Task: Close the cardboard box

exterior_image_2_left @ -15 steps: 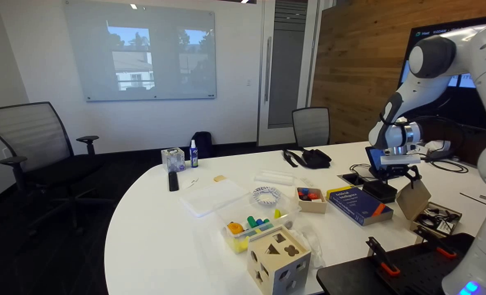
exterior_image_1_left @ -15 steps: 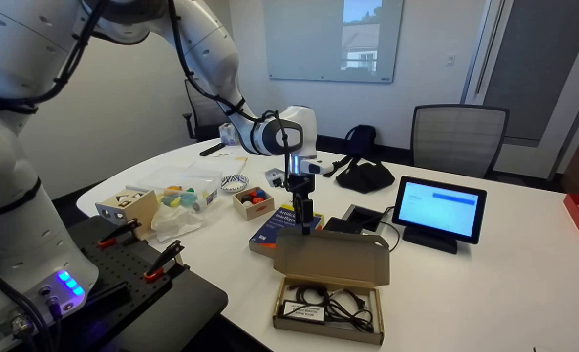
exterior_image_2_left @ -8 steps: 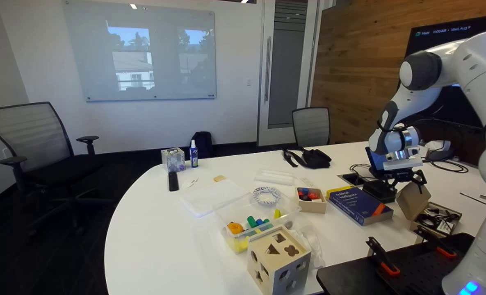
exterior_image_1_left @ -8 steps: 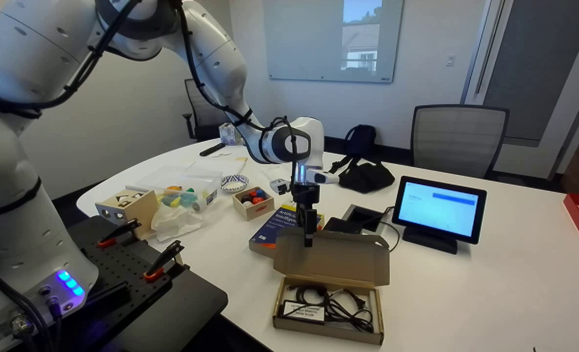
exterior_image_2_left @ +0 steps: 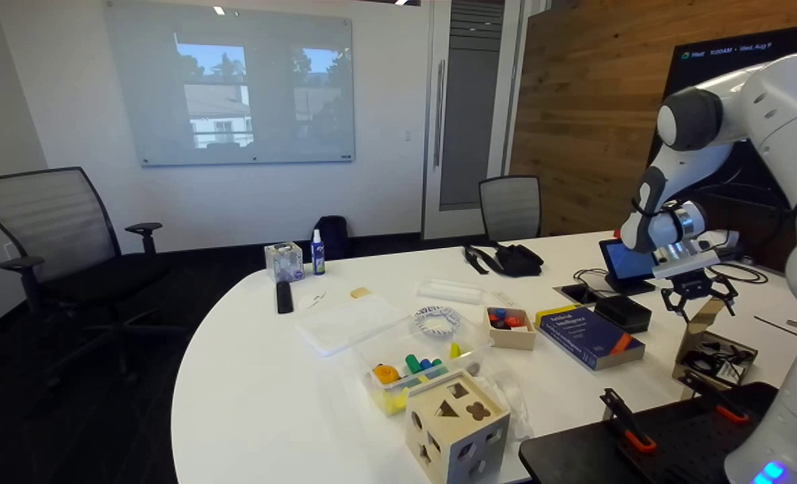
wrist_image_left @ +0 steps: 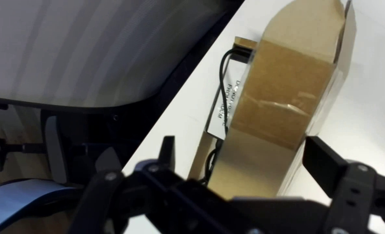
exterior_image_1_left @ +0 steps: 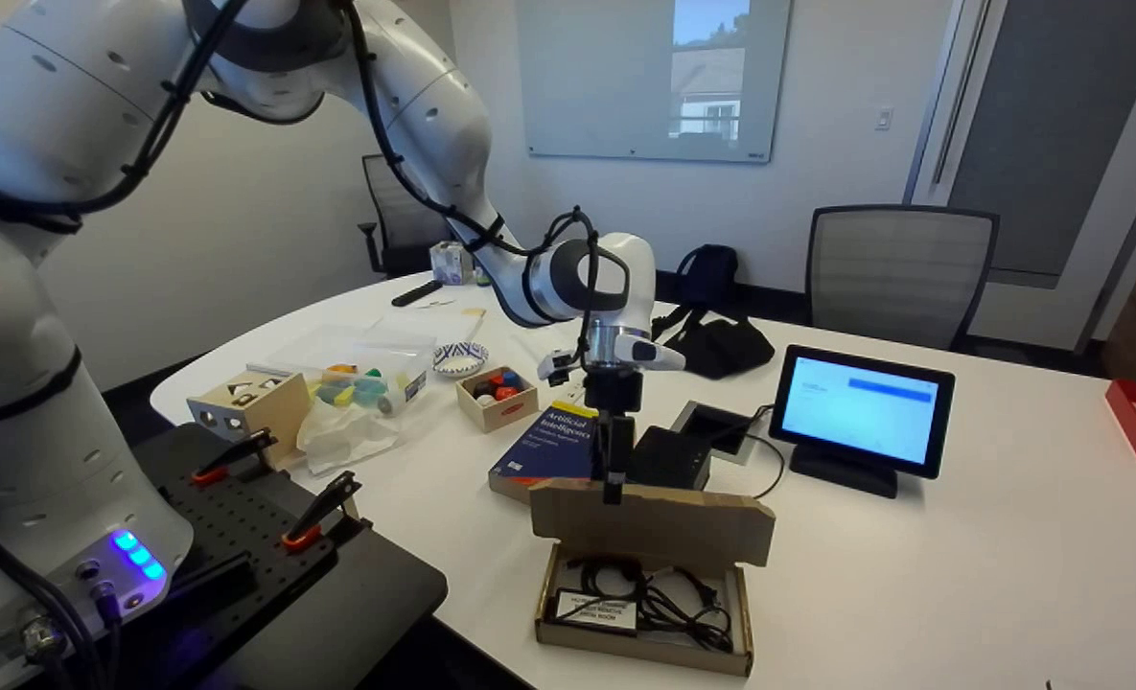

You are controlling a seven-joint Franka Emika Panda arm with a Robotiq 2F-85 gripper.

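The shallow brown cardboard box [exterior_image_1_left: 644, 654] sits on the white table, with dark cables and a white-labelled piece inside. Its flap lid [exterior_image_1_left: 654, 525] stands raised, close to upright, at the far side of the box. The box [exterior_image_2_left: 741, 370] and lid [exterior_image_2_left: 697, 333] also show in an exterior view at the right. My gripper [exterior_image_1_left: 613, 484] is at the lid's upper edge. In an exterior view the open fingers [exterior_image_2_left: 706, 310] are on either side of the lid. In the wrist view the lid [wrist_image_left: 273, 117] lies between the spread fingers [wrist_image_left: 242, 156]; firm contact cannot be told.
A blue book [exterior_image_1_left: 550, 443] and a black device [exterior_image_1_left: 675, 458] stand just behind the lid. A tablet display [exterior_image_1_left: 860, 412] with a cable is farther right. The clamps [exterior_image_1_left: 323, 513] are on the black mount plate. A wooden shape cube [exterior_image_2_left: 459, 427] and toys are farther off.
My gripper has moved towards the box and tilted. The lid has swung from leaning back to nearly upright. The box base has stayed put.
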